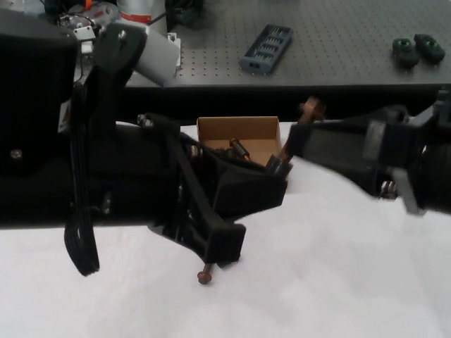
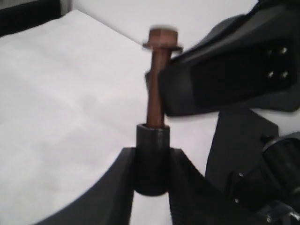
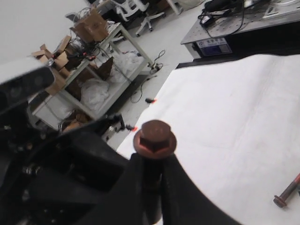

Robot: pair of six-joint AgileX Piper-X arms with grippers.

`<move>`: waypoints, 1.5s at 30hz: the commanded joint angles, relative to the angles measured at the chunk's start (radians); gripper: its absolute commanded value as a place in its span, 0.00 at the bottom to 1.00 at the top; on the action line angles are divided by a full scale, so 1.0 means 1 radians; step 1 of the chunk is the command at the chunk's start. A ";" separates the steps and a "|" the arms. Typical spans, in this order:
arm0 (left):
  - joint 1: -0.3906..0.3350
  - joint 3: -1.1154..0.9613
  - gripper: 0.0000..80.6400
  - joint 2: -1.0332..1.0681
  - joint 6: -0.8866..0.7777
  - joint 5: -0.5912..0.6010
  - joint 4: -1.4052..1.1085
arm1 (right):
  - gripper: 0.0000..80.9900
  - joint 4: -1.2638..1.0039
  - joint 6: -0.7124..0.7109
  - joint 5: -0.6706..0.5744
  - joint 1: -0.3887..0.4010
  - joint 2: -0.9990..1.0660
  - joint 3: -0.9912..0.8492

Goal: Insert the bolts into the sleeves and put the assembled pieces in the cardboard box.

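Your left gripper (image 2: 151, 176) is clamped on a black sleeve (image 2: 151, 154), with the shaft of a copper-coloured bolt (image 2: 156, 93) standing in its end. Your right gripper (image 3: 152, 173) is closed on that bolt just below its head. A loose bolt (image 3: 287, 191) lies on the white cloth (image 3: 243, 108). The cardboard box (image 1: 236, 125) stands just beyond the grippers.

- An arm (image 1: 141, 183) is covering the seven o'clock corner of the cardboard box (image 1: 236, 130).
- The bolt (image 2: 156, 98) is hiding its tip inside the sleeve (image 2: 152, 159).
- A loose bolt (image 3: 287, 192) is running off the edge.
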 commanded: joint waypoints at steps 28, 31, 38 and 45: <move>0.005 -0.021 0.01 -0.019 -0.011 0.030 -0.082 | 0.55 0.023 -0.016 0.002 0.004 0.025 0.001; 0.005 -0.021 0.01 -0.019 0.008 0.006 -0.079 | 0.55 0.023 -0.016 -0.003 0.004 0.016 0.001; 0.005 -0.021 0.01 -0.019 0.163 -0.100 0.023 | 0.55 0.085 -0.021 0.013 0.004 -0.108 0.001; 0.052 -0.037 0.01 0.060 0.201 -0.156 -0.022 | 0.55 0.360 -0.106 0.096 0.004 -0.233 0.001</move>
